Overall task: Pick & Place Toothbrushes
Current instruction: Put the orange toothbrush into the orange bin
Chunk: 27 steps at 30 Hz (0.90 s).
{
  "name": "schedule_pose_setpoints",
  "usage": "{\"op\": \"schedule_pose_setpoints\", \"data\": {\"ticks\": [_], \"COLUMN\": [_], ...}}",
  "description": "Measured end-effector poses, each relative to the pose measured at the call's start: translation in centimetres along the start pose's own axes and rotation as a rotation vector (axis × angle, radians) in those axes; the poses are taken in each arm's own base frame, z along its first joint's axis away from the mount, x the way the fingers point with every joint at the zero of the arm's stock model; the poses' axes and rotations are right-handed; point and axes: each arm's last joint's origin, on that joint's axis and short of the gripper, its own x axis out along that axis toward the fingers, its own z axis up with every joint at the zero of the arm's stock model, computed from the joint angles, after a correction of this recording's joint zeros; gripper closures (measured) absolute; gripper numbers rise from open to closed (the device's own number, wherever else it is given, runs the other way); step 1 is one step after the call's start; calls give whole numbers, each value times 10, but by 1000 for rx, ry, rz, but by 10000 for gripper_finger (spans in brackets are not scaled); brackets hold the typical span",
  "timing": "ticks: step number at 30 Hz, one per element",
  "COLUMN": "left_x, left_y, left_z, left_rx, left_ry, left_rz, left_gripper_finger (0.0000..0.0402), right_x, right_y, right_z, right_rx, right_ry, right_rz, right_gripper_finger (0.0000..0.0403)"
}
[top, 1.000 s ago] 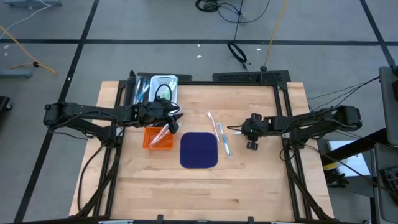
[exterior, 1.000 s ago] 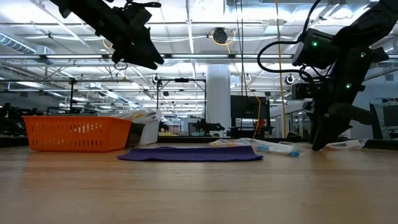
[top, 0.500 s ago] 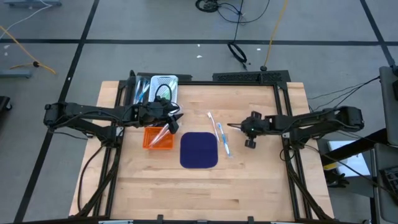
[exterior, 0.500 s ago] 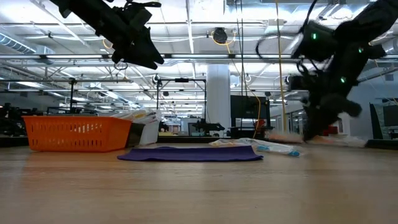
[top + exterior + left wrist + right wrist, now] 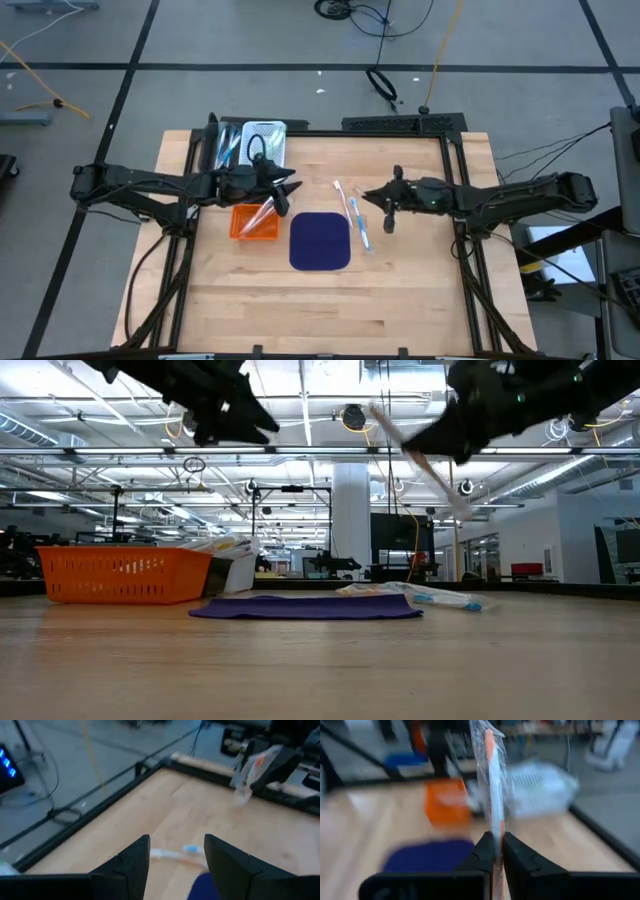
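My right gripper hangs over the table right of the blue mat. It is shut on a toothbrush, white with an orange accent, in a clear wrapper. Two more toothbrushes lie flat on the wood between the mat and this gripper. My left gripper is open above the orange basket, where one wrapped toothbrush leans on the wall. Farther back, a clear basket holds several others. My right gripper pinches the wrapped toothbrush between its two fingers, on a stretch of the handle. Most of its length sticks out beyond the fingertips. The toothbrush is lifted clear of the table and slants downward in the low view.
The dark blue mat lies flat mid-table, right of the orange basket. A black frame runs along the far and side edges of the table. Bare wood stretches across the near half.
My right gripper has risen from the table top on the mat's right side, carrying the wrapped toothbrush clear of the wood. It has moved a little toward the table's left and tipped from pointing down to nearly level. My left gripper has shifted slightly above the orange basket.
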Motion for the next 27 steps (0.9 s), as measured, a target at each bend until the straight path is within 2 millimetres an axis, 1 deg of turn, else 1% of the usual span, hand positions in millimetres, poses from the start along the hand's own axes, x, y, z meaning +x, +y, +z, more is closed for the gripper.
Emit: {"op": "schedule_pose_setpoints", "data": {"ticks": [5,7,10,13,17,21,24,27], "left_x": [6,12,24,35,52,65,74,78], "left_y": [-15,-22,-34,-46,-56,-60,-62,-63], "left_z": [7,9,7,5,-5,-15,-25,-29], "left_rx": [23,31,60,87,117,110,105,86], "left_ry": [-124,-188,-257,-359,-455,-514,-524,-550], "left_rz": [-62,-96,-191,-287,-323,-325,-326,-337], "left_gripper_finger": [215,215,215,215,215,215,215,215], "right_x": [-3,-5,-7,-8,-8,-4,1,7], "right_y": [9,13,16,19,23,25,26,27], "right_z": [24,30,37,41,43,41,39,37], "right_rx": [30,26,30,45,53,65,68,72], "right_ry": [-259,-324,-405,-458,-496,-506,-506,-523], "right_rz": [98,115,132,148,159,167,165,166], "right_gripper_finger": [390,390,390,390,390,390,390,390]}}
